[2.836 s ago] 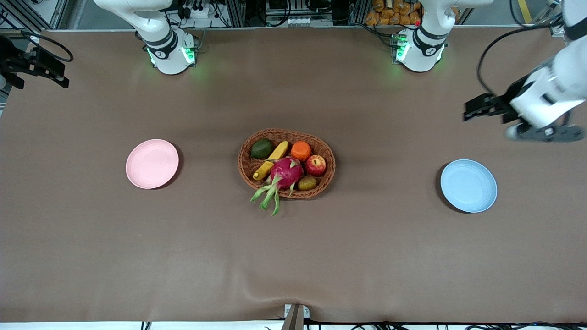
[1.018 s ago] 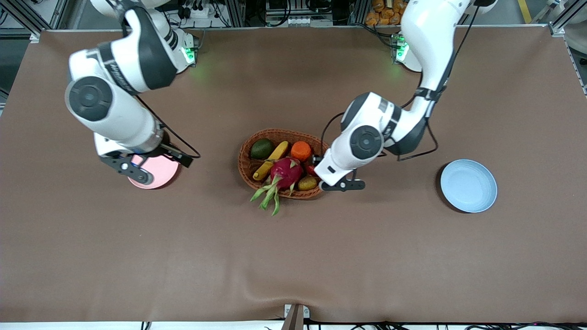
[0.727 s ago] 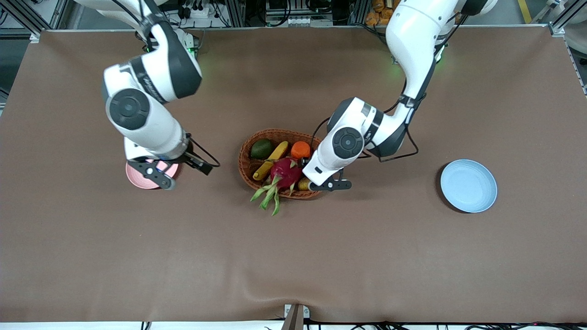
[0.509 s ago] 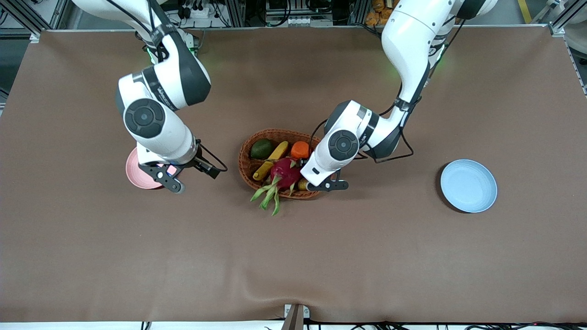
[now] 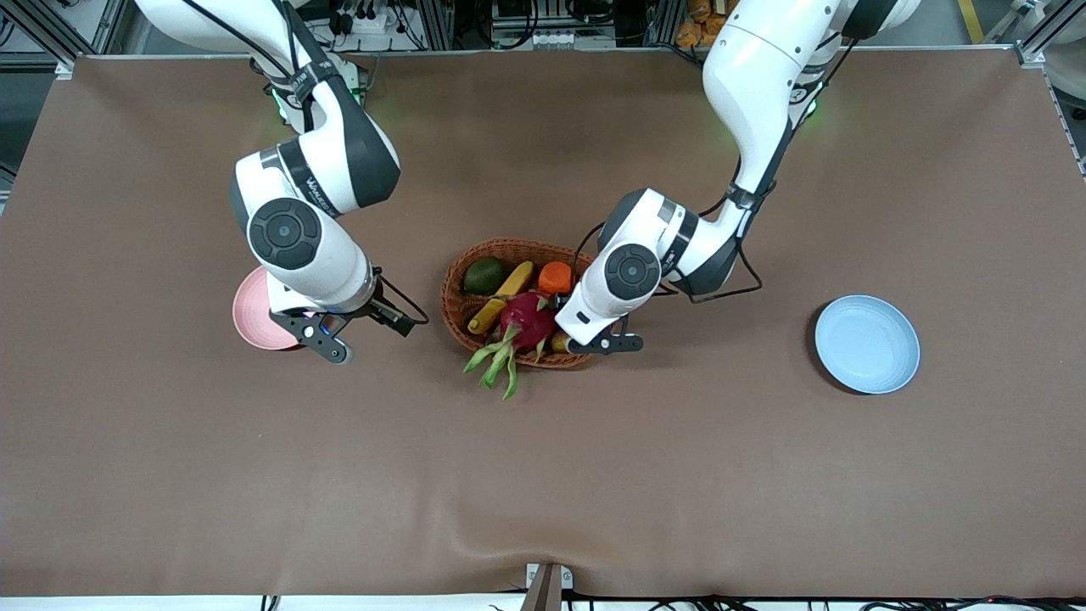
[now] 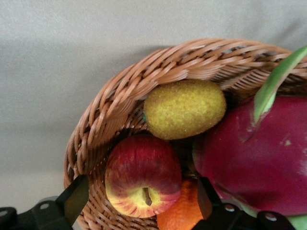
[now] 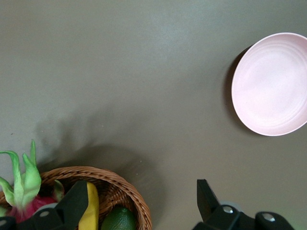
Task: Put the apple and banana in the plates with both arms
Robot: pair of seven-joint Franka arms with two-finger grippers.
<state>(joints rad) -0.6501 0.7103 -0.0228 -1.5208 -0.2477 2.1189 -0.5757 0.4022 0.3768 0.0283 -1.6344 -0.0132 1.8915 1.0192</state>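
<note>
Brown wicker, an oval basket (image 5: 528, 303), sits in the middle of the table with the fruit heaped in it: the banana (image 5: 501, 297) lies slantwise between a green avocado (image 5: 484, 275) and a magenta dragon fruit (image 5: 529, 319), with an orange (image 5: 556, 277) just beside them. The apple (image 6: 142, 175) is tucked against the basket's wall at the left arm's end, next to a rough yellow-green fruit (image 6: 184, 109) and touching the orange; from the front it is hidden under the left arm. The left gripper (image 6: 139, 203) hangs right above that apple, fingers spread wide on either side of it and holding nothing. The right gripper (image 7: 141, 203) is over bare table between the basket and the pink plate (image 5: 254, 308), its fingers also wide apart and empty, the banana's end and the avocado showing near one fingertip. The blue plate (image 5: 867, 344) lies well apart toward the left arm's end of the table, with nothing on it.
</note>
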